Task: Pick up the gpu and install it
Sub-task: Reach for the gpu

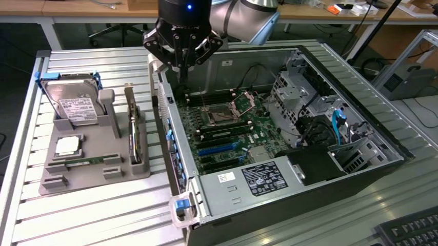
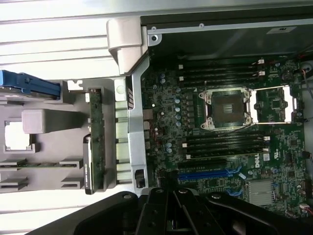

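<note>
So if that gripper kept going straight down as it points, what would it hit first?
The gripper would probably meet the motherboard's edge, just inside the computer case's rear wall; depth is unclear, so it might clip that wall instead.

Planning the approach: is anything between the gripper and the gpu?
Yes, the case's rear wall. The gripper hangs above the case wall; the gpu stands on edge in the grey holder, open from above.
</note>
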Robot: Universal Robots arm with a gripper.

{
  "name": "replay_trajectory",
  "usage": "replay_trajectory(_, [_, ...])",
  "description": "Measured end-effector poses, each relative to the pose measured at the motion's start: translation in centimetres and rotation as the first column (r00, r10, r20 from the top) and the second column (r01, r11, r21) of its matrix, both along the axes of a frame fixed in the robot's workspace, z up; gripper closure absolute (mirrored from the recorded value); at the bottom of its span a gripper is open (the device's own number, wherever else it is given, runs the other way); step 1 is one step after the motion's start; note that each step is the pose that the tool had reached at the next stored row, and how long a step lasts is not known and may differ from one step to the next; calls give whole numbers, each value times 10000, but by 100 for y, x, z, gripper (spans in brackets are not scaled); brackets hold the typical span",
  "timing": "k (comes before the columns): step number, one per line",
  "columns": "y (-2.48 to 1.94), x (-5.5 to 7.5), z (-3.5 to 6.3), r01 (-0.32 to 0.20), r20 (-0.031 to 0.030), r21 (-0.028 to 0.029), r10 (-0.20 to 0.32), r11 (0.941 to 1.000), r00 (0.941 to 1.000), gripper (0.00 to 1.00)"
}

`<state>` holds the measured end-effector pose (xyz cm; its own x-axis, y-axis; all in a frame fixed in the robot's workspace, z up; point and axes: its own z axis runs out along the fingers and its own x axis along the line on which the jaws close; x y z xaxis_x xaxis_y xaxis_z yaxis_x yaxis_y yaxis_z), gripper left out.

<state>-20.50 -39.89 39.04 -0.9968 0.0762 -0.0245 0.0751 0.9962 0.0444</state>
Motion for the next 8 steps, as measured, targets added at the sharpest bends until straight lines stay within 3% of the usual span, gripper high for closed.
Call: replay_trajectory(8, [0, -47, -1, 0, 0, 0, 0, 10000, 10000, 89])
